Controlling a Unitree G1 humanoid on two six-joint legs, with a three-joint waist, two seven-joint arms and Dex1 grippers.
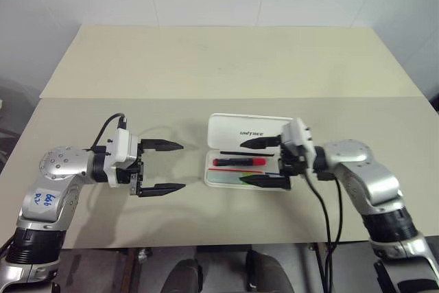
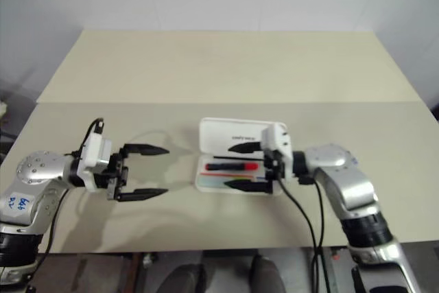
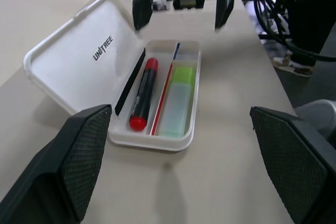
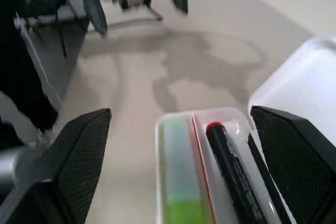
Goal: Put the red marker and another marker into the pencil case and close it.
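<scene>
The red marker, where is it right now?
In the left wrist view, the black-barrelled red-capped marker lies inside the open white plastic pencil case, between the raised lid and the pale lime-green-capped marker.

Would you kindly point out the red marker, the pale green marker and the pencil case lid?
red marker (image 3: 143, 95), left wrist view, mid barrel
pale green marker (image 3: 176, 103), left wrist view, pale body
pencil case lid (image 3: 79, 72), left wrist view, inner face

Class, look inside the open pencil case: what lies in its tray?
In the pencil case lie the red marker and the pale green marker, side by side. What lies beneath them is covered.
</scene>
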